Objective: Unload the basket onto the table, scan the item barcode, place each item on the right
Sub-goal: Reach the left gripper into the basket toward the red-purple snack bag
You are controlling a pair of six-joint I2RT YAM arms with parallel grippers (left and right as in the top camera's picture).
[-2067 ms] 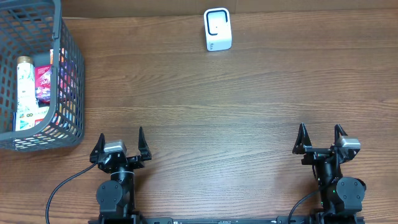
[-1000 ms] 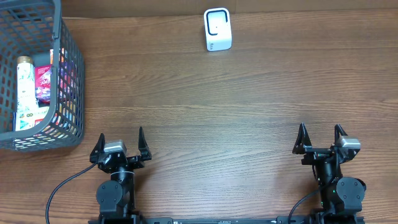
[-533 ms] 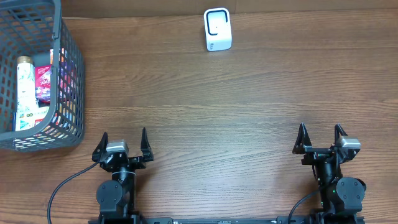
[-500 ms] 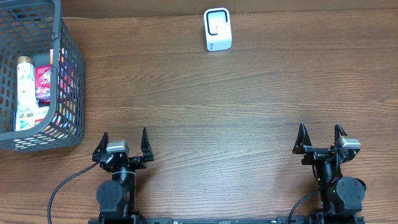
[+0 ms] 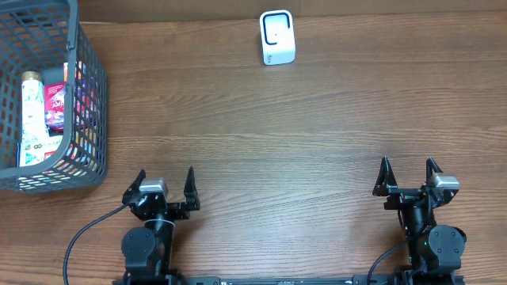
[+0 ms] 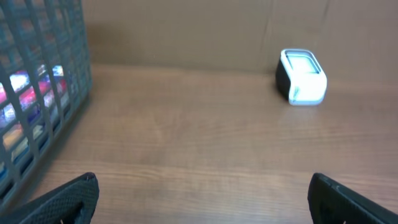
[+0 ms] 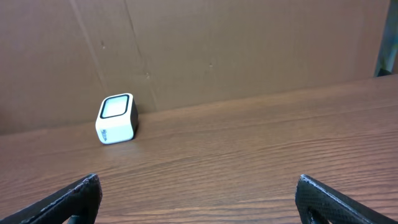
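At the near table edge: two black two-finger grippers, the left gripper (image 5: 165, 176) and the right gripper (image 5: 407, 166), sit low and well apart from each other.
Left gripper state: jaws spread wide and empty; its wrist view shows only bare wood between the fingertips (image 6: 68, 199).
Right gripper state: jaws spread wide, holding nothing.
Surface: brown wood-grain table (image 5: 277, 142), backed by plain cardboard.
Far-left corner: grey plastic mesh basket (image 5: 87, 103), standing upright on the table.
Basket contents: a tall pale patterned tube with a gold cap (image 5: 31, 103), a red foil packet (image 5: 55, 103) just beside it, and a white-and-green box (image 5: 36, 150) at the near end. More coloured packaging shows through the mesh wall, too broken up to tell apart.
Far edge, centre: small white box-shaped barcode scanner with a dark-framed window (image 5: 277, 37), well apart from both grippers and from the basket.
Task's item: none lies out on the table; every candidate is inside the basket, on the left arm's side.
Step in hand: judged to be the very start, with nothing yet picked.
Next move: probably the left arm clears the basket rim, descends from above, closes on one item, then presents its barcode to the scanner window.
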